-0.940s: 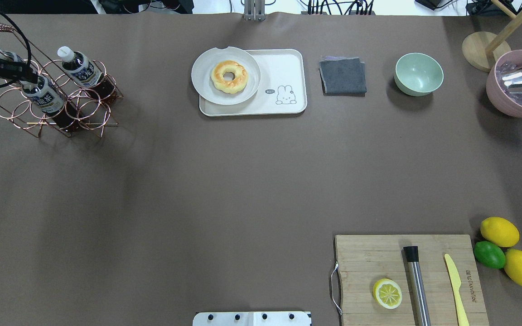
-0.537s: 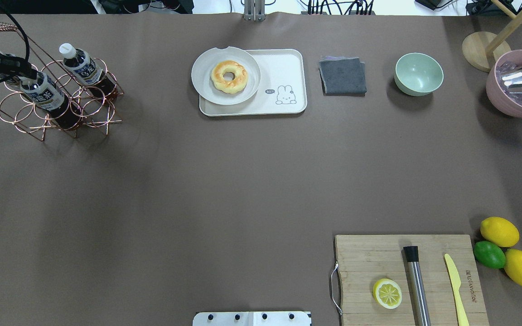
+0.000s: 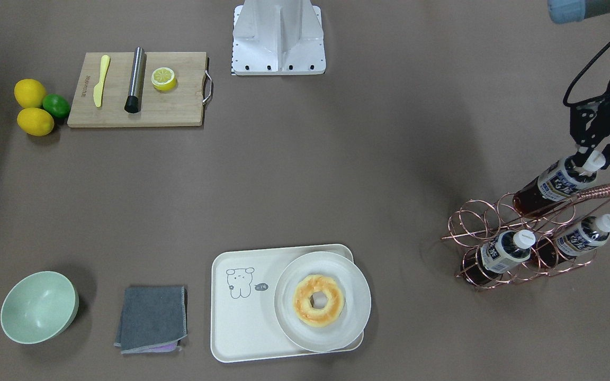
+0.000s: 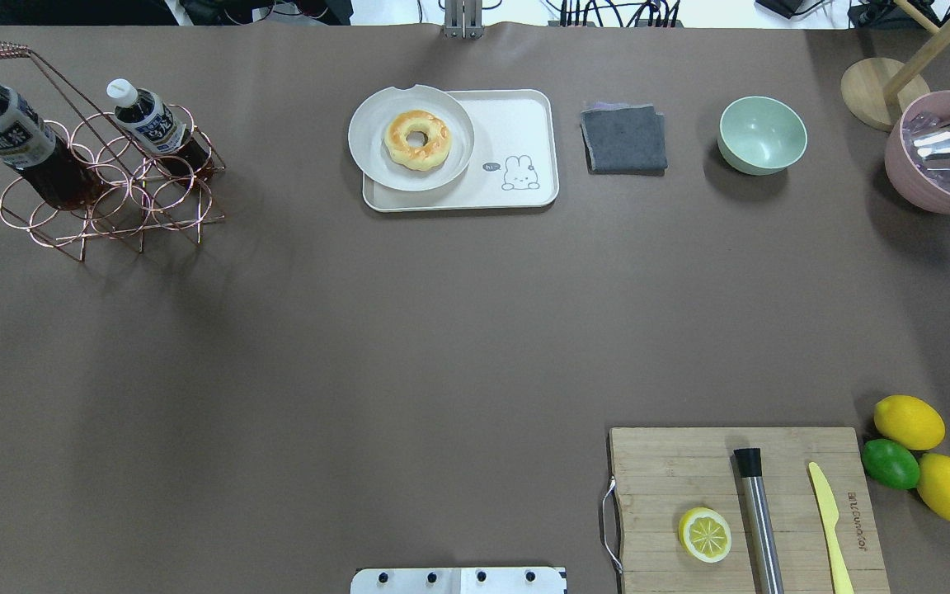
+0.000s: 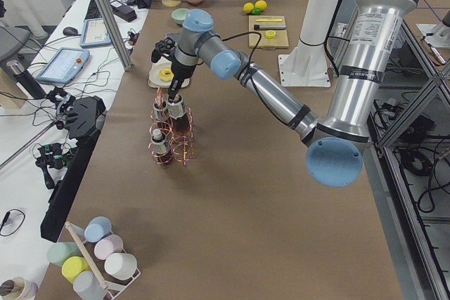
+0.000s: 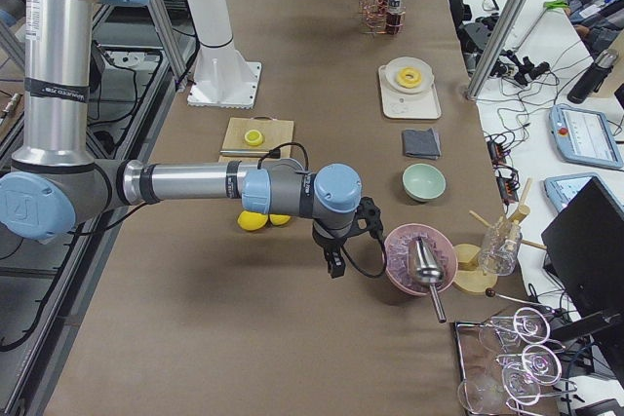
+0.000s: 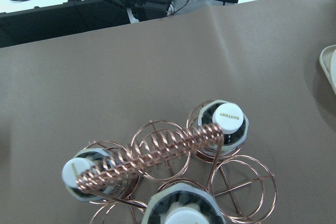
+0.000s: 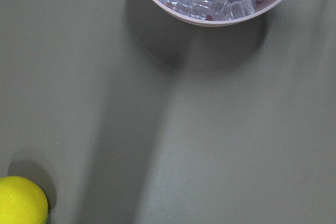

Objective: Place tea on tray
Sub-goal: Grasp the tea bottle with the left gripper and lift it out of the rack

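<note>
My left gripper (image 3: 592, 159) is shut on the white cap of a tea bottle (image 3: 556, 182) and holds it tilted, its base at the top of the copper wire rack (image 3: 474, 222). The same bottle shows at the far left of the overhead view (image 4: 9, 140). Two more tea bottles (image 3: 503, 248) (image 3: 580, 235) stand in the rack. The cream tray (image 3: 241, 317) lies near the table's top edge in the overhead view (image 4: 524, 124); a white plate (image 3: 355, 286) with a doughnut covers part of it. My right gripper (image 6: 331, 265) hangs near the pink ice bowl; I cannot tell whether it is open.
A grey cloth (image 4: 623, 138) and a green bowl (image 4: 762, 134) lie right of the tray. A pink bowl of ice (image 4: 937, 165) holds a metal scoop. A cutting board (image 4: 689, 462) carries a half lemon, a steel muddler and a yellow knife; lemons and a lime (image 4: 891, 464) lie beside it.
My left gripper has risen and moved left with the tea bottle, drawing it up out of its ring. The rack has shifted slightly.
</note>
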